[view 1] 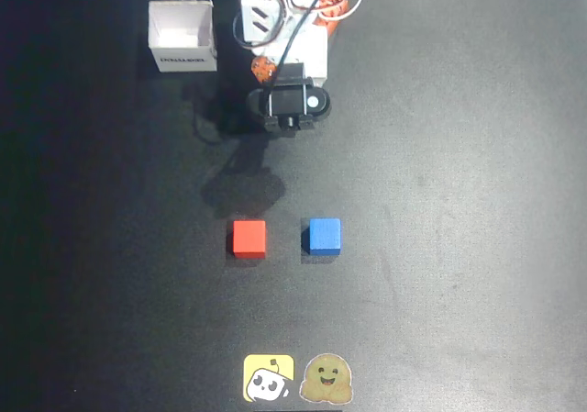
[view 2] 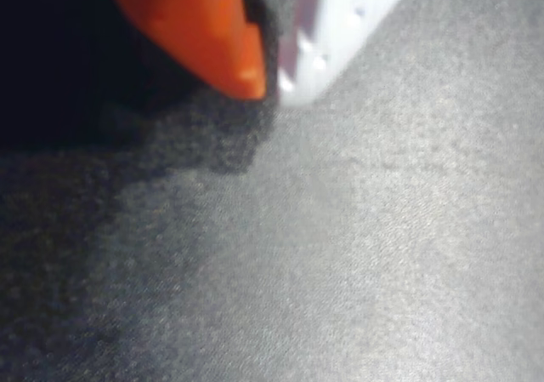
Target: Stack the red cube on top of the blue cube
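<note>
Sitting side by side on the dark table (view 1: 477, 201), apart with a gap: red cube (view 1: 248, 238) just left of blue cube (view 1: 323, 235) — room to grip either. Both small, matte, equal in size. Gripper (view 2: 270, 80) well above them in the overhead view, fingertips nearly together, holding nothing.

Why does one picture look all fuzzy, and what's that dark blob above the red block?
The wrist view is blurry: the orange and white fingers sit too close to focus. In the overhead view, the blob above the red cube is the arm's shadow on the table.
</note>
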### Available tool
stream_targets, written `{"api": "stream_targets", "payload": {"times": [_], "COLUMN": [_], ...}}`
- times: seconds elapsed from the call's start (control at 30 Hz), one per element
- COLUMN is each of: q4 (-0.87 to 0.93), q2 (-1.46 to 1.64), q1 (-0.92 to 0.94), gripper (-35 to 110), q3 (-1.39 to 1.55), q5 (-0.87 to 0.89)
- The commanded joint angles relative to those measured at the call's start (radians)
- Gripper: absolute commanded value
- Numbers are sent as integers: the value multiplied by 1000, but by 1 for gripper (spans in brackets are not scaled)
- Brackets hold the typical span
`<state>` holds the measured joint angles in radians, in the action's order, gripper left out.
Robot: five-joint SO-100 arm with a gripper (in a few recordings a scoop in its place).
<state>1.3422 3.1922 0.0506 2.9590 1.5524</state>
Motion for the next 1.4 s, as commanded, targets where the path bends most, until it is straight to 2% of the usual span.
{"api": "stream_targets", "payload": {"times": [0.0,0.7,0.83,1.03,1.37], "q4": [0,58,29,29,-89], "q2": [5,-18,-163,-552,-723], "q1": [-3,-5,-3,8,80], "gripper": [0,0,0,0,0], "q3": [-5,-152,-256,-586,-663], "q5": [-8,9,18,20,0]}}
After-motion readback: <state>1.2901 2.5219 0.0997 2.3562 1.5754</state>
